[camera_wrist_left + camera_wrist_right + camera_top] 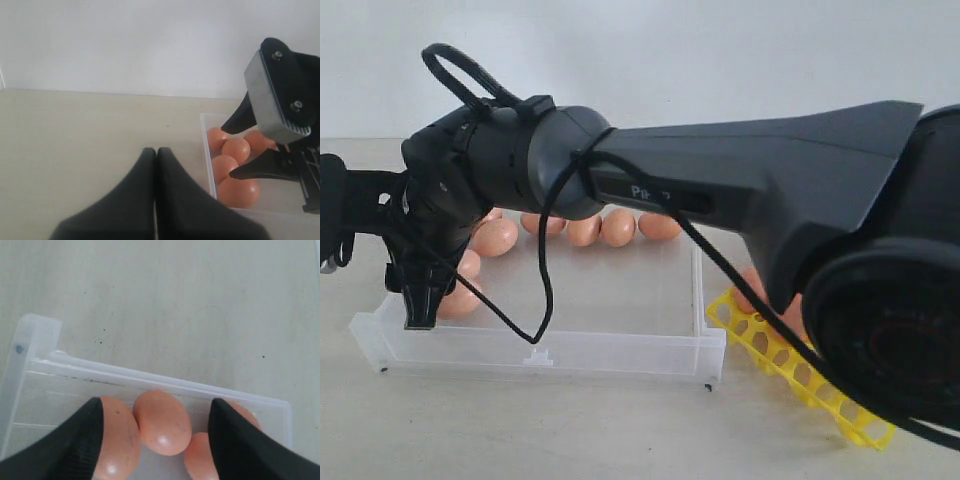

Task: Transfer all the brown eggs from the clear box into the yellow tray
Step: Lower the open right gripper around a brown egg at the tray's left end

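The right tool (pixel 156 407) hangs spread over a corner of the clear box (pixel 620 350), one of the brown eggs (pixel 162 422) lying between its fingers; they are smooth reddish-brown ovals clustered along the walls. The left tool (pixel 155 152), pressed together, hovers over the table (pixel 75 140) nearby.

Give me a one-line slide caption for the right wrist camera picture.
Right gripper, jaws open, frames one brown egg near a corner of the clear box.
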Motion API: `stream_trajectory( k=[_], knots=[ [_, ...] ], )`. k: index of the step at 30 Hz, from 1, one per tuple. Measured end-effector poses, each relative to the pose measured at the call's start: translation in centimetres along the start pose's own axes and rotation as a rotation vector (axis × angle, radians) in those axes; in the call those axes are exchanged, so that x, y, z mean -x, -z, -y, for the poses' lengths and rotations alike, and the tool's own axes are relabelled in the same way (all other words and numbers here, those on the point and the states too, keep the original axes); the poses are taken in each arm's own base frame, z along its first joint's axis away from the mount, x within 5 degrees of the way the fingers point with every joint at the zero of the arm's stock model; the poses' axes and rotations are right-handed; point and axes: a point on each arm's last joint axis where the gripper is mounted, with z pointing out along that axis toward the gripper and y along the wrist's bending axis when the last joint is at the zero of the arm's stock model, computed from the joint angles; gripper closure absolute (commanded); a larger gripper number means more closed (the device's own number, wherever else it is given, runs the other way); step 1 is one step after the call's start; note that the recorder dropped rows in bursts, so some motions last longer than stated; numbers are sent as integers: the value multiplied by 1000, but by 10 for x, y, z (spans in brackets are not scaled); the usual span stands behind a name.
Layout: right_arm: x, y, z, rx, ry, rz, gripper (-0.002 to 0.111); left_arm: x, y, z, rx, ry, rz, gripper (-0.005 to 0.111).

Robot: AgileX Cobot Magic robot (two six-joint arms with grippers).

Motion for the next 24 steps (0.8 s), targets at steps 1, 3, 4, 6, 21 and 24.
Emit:
stream_trajectory(
  k=[1,3,4,6,21,24],
  knots=[
    [-1,-3,-1,8,2,-8,49,0,0,0,0,0,0,111],
    [-2,-8,-2,22,-8,-25,49,0,0,0,0,0,0,111],
    [-3,-10,-2,27,-20,-34,49,0,0,0,0,0,0,111],
    [-4,-12,-1,35,-35,-56,49,0,0,0,0,0,0,111],
    [-11,-12,-6,108,-49,-161,49,0,0,0,0,0,0,111],
    [-11,-12,-6,108,-49,-161,49,0,0,0,0,0,0,111]
  ],
)
